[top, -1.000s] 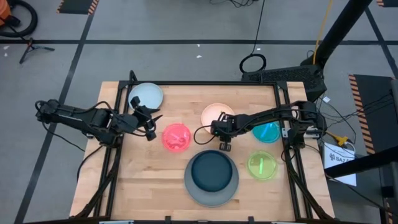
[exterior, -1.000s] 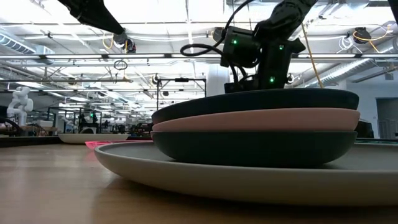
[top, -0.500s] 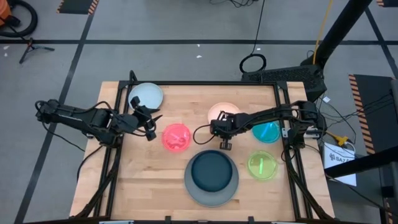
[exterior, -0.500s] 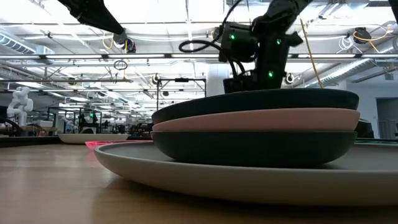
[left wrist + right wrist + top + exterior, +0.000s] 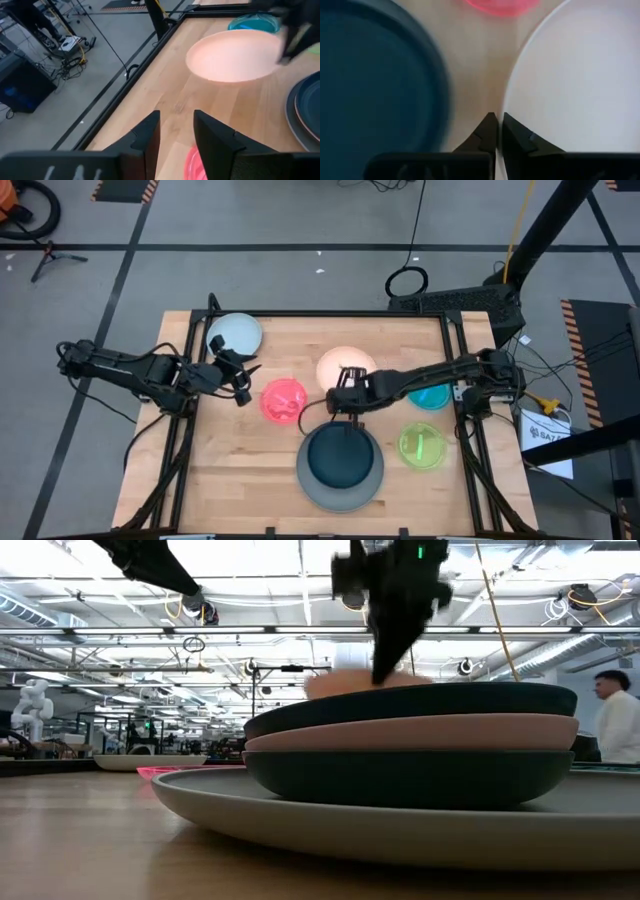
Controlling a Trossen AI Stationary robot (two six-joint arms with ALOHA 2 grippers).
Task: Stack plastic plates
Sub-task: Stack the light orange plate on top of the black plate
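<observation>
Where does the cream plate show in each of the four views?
High view: the cream plate lies mid-table, behind the stack.
Low view: a pale sliver above the stack's top rim.
Left wrist view: upper right, large.
Right wrist view: fills the right half, its edge in the right pincer.
Shared landmark: the magenta plate.

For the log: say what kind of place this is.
Probably a robotics lab or an industrial workshop. The low view shows a high ceiling with trusses and strip lights, plus benches with equipment behind the table. The high view shows a grey concrete floor with hazard tape and trailing cables.
</observation>
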